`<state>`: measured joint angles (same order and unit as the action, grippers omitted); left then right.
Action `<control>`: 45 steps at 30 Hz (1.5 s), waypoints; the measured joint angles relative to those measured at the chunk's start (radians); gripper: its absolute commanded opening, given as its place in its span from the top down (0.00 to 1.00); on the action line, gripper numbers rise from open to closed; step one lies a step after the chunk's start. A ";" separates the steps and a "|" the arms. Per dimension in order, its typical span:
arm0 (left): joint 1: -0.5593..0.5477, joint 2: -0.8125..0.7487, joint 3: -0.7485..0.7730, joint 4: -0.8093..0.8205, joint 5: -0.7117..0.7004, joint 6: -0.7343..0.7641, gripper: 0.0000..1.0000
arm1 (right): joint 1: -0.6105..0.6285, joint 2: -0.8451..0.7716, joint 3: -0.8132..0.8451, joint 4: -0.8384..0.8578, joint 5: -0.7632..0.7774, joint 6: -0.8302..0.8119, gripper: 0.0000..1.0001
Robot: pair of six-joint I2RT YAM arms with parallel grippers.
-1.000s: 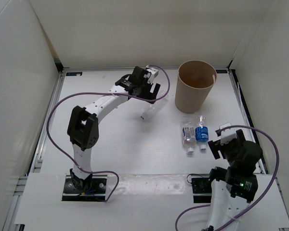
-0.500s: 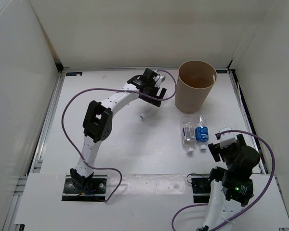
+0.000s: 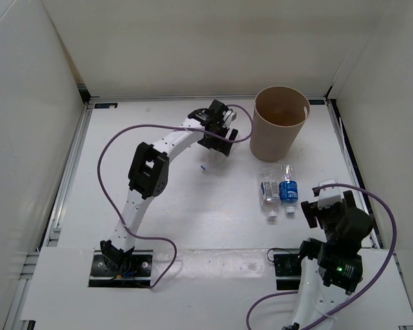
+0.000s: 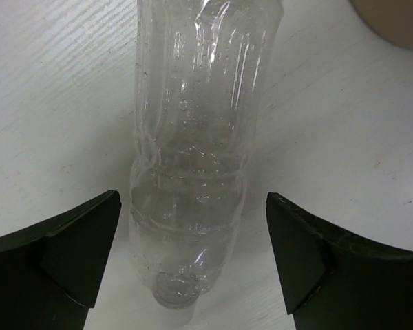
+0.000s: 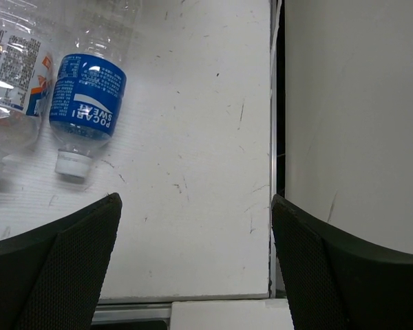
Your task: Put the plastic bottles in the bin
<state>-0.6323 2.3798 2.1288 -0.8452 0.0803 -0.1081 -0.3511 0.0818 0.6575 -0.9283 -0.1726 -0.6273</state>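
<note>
Step in hand: grasping the long clear bottle (image 4: 193, 137). Left tool (image 4: 193, 230) straddles it on the table (image 3: 186, 213), jaws wide and not touching. The bottle lies just left of the bin (image 3: 272, 144). Next move: close on the body, lift over the rim, release. Right tool (image 5: 194, 206) is wide and empty, near the blue-label bottle (image 5: 87, 103) and pale-label bottle (image 5: 10, 75). Bin contents: can't tell.

Clear plastic, tan card, scuffed white board.
The long clear bottle (image 4: 193, 137) is thin, glossy, ribbed plastic; the wrap on the blue-label bottle (image 5: 87, 103) shines. The bin (image 3: 275, 141) at the far right looks matt cardboard; the table (image 3: 193, 220) is white, grained, scratched.
</note>
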 measured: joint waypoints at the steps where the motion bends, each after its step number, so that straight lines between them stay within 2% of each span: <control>1: 0.000 0.006 0.002 -0.005 0.000 -0.006 0.06 | 0.000 0.000 0.000 0.005 0.002 -0.002 0.10; 3: 0.004 0.020 0.009 -0.020 0.003 -0.019 0.11 | 0.000 0.001 0.000 0.019 0.002 -0.004 0.10; 6: 0.014 0.039 0.013 -0.040 0.021 -0.051 0.26 | 0.000 0.008 0.000 0.045 0.005 -0.005 0.10; 10: 0.041 0.044 0.019 -0.048 0.043 -0.090 0.36 | 0.000 0.039 -0.005 0.113 0.016 -0.004 0.10; 16: 0.080 0.005 -0.008 -0.024 -0.011 -0.111 0.38 | -0.002 0.152 -0.021 0.220 0.060 0.037 0.10; 21: 0.103 -0.116 0.002 0.070 -0.093 -0.109 0.38 | -0.005 0.210 -0.021 0.253 0.061 0.084 0.10; 26: 0.103 -0.180 0.204 0.199 -0.122 -0.122 0.37 | -0.006 0.216 -0.021 0.277 0.030 0.110 0.10; 30: 0.102 -0.196 0.334 0.379 -0.073 -0.219 0.37 | -0.006 0.242 -0.021 0.291 0.022 0.130 0.10; 34: 0.093 -0.160 0.460 0.513 -0.021 -0.343 0.37 | -0.006 0.257 -0.021 0.306 0.021 0.140 0.10; 38: 0.064 -0.116 0.509 0.640 -0.012 -0.467 0.40 | -0.002 0.258 -0.020 0.317 0.032 0.166 0.10; 45: -0.025 0.020 0.570 0.689 -0.013 -0.578 0.38 | 0.000 0.259 0.012 0.286 0.026 0.229 0.10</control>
<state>-0.6575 2.4001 2.6984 -0.1562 0.0677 -0.6857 -0.3508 0.3405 0.6697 -0.6418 -0.1463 -0.3985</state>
